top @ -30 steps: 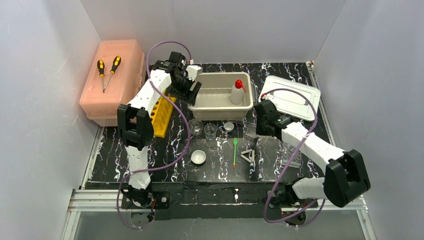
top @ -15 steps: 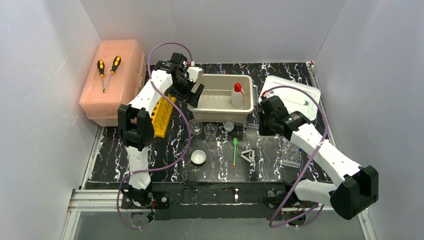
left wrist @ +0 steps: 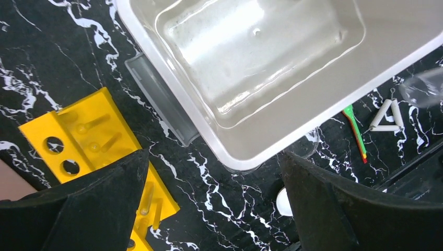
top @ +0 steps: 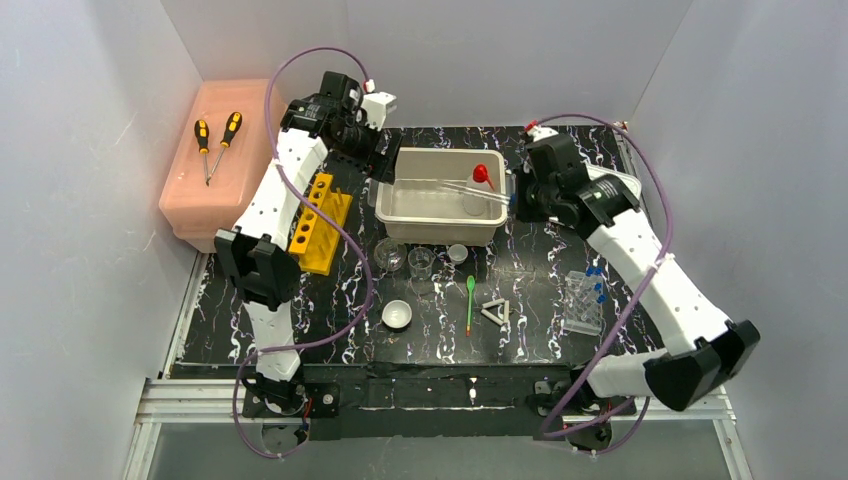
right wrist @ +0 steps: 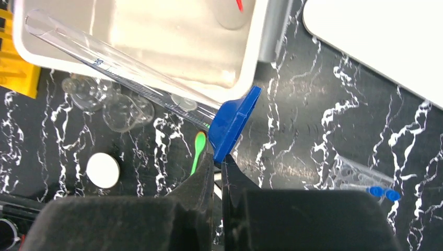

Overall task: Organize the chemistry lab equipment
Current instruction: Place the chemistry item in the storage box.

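My right gripper (right wrist: 218,161) is shut on the blue base (right wrist: 232,123) of a clear graduated cylinder (right wrist: 120,65) and holds it slanted over the grey tub (top: 440,225); it also shows in the top view (top: 515,200). The red-capped squeeze bottle (top: 476,188) stands in the tub. My left gripper (left wrist: 214,209) is open and empty above the tub's left end and the yellow rack (left wrist: 89,141). In front of the tub are a glass flask (top: 390,255), two small glasses (top: 421,262), a white bowl (top: 397,315), a green spoon (top: 469,303) and a white triangle (top: 496,312).
A big pink box (top: 220,170) with two screwdrivers (top: 215,140) on it stands at the back left. A white lid (right wrist: 376,42) lies right of the tub. A clear rack with blue-capped tubes (top: 585,300) sits at the front right. White walls enclose the table.
My right gripper has risen and moved back from in front of the tub, carrying the cylinder over the tub. My left gripper has lifted up and back from the tub's left end.
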Available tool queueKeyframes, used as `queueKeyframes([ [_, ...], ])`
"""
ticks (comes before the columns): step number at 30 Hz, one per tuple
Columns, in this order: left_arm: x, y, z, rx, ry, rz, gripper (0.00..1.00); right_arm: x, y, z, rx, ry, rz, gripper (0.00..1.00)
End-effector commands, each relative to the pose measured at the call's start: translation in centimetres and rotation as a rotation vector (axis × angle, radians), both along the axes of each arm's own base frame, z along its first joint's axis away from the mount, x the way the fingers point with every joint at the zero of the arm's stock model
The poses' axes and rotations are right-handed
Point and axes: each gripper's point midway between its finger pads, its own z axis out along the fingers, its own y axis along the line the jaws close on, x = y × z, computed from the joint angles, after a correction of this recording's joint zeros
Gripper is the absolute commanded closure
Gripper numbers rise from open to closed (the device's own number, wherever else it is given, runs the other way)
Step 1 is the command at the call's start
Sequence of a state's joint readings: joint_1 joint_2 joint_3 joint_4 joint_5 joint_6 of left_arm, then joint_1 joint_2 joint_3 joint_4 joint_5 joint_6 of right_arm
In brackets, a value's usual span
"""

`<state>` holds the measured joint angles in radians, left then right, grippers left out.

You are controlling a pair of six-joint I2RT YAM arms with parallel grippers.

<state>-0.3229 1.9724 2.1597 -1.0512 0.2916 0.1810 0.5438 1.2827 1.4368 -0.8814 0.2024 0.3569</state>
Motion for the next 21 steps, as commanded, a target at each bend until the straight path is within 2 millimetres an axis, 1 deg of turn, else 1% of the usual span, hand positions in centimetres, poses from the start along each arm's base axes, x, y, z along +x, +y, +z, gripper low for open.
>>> queueKeyframes([
  [1,-1.7,1.0,5.0,-0.031,-0.084,0.02,0.02,3.5,3.2,1.5,0.045,-0.028,0.053,0.99],
  [5,-2.0,2.0,5.4,-0.003,-0.093,0.043,0.02,6.8,6.7,0.5,0.061,-0.006,0.086,0.99],
  [7,-2.1,2.5,5.4,-0.002,-0.086,0.057,0.02,8.2,8.8,-0.6,0.047,0.009,0.105,0.99],
  [9,-2.1,2.8,5.3,0.005,-0.081,0.064,0.02,9.1,10.9,-1.4,0.016,0.012,0.127,0.99],
  [10,-2.1,3.0,5.2,0.009,-0.08,0.07,0.02,9.5,12.3,-1.1,0.007,-0.005,0.143,0.99],
  [12,-2.1,3.3,5.1,0.017,-0.078,0.074,0.02,10.4,13.7,-2.3,-0.036,0.001,0.138,0.99],
  [16,-2.3,3.6,4.7,0.017,-0.065,0.076,0.02,12.4,14.3,-5.6,-0.103,0.022,0.095,0.99],
  [21,-2.6,4.0,3.9,0.028,-0.044,0.073,0.02,13.9,13.5,-9.8,-0.2,0.05,0.047,0.99],
])
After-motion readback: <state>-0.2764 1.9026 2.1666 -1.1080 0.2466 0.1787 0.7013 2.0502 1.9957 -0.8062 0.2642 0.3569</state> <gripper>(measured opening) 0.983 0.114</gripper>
